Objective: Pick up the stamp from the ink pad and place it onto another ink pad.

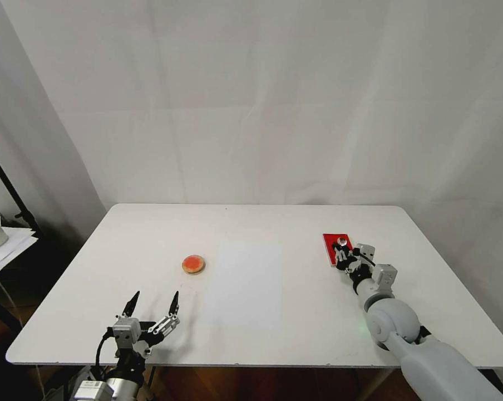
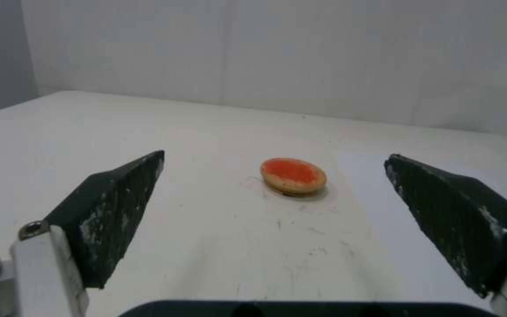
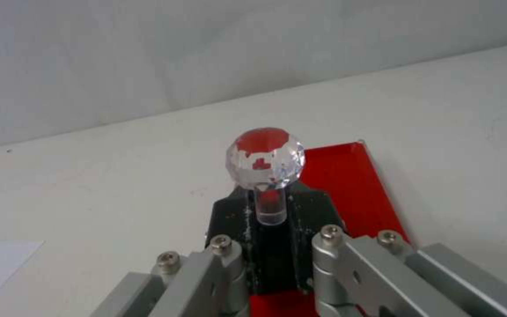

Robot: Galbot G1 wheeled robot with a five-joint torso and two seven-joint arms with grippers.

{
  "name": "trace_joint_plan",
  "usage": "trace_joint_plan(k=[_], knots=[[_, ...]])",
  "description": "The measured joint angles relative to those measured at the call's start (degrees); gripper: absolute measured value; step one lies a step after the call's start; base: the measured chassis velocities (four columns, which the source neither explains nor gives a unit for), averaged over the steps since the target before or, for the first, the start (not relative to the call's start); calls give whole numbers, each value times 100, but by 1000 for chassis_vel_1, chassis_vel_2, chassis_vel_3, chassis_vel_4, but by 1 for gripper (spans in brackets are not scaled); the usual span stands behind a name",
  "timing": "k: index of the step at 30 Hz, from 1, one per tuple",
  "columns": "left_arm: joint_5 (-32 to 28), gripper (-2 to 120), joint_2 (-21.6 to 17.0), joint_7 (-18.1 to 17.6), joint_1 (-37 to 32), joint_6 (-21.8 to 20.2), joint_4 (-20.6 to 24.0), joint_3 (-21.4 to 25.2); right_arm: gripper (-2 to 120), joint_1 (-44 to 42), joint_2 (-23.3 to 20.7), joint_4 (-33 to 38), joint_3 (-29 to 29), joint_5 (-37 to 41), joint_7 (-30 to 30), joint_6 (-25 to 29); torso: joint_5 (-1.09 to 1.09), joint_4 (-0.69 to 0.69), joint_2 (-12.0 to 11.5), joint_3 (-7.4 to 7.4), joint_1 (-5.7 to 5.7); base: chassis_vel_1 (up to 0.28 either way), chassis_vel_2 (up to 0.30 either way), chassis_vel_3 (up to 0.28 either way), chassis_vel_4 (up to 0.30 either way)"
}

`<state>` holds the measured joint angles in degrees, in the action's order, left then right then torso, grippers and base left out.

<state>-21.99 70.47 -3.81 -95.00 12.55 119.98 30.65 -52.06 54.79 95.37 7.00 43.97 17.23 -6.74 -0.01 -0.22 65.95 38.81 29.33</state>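
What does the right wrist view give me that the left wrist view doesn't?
Right wrist view alone: the stamp, its clear faceted knob upright, with the right end effector shut on its clear stem over the red rectangular ink pad.

Left wrist view alone: the round ink pad, orange-red with a tan rim, lying untouched ahead of the open left end effector, whose dark fingers stand wide apart.

Both: the white table and the pale backdrop behind it.

White paper (image 1: 251, 312) between both pads
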Motion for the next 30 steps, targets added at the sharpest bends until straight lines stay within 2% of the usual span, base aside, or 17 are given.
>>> trace_joint_plan(k=[6, 10, 13, 14, 18, 19, 23, 27, 30], knots=[[0, 100, 0, 0, 0, 0, 0, 0, 10, 116, -59, 65, -63, -13, -22, -2, 4, 0, -1, 1, 0, 0, 0, 0, 0], [0, 100, 0, 0, 0, 0, 0, 0, 10, 413, -188, 300, -249, -12, -103, 2, -2, 1, 0, 0, 0, 0, 0, 0, 0], [0, 100, 0, 0, 0, 0, 0, 0, 10, 863, -303, 481, -874, -12, -326, -7, -1, 0, 0, 1, 0, 0, 0, 0, 0], [0, 100, 0, 0, 0, 0, 0, 0, 10, 863, -303, 481, -874, -12, -326, -7, -1, 0, 0, 1, 0, 0, 0, 0, 0], [0, 100, 0, 0, 1, 0, 0, 0, 10, 1470, -272, 427, -2043, -61, -855, 137, 0, 2, 0, 1, 0, 0, 0, 0, 0], [0, 100, 0, 0, 1, 0, 0, 0, 10, 1470, -272, 427, -2043, -61, -855, 137, 0, 2, 0, 1, 0, 0, 0, 0, 0], [0, 100, 0, 0, 1, 0, 0, 0, 10, 1921, -113, 151, -2997, -193, -1015, 203, -1, 1, 0, 1, 0, 0, 0, 0, 0], [0, 100, 0, 0, 0, 0, 0, 0, 10, 2060, 11, -93, -3343, -205, -983, 171, 1, 1, 0, 1, 1, 0, 0, 0, 0], [0, 100, 0, 0, 0, 0, 0, 0, 10, 2063, 53, -188, -3392, -194, -937, 166, 0, 0, 0, 1, 0, 0, 0, 0, 0]])
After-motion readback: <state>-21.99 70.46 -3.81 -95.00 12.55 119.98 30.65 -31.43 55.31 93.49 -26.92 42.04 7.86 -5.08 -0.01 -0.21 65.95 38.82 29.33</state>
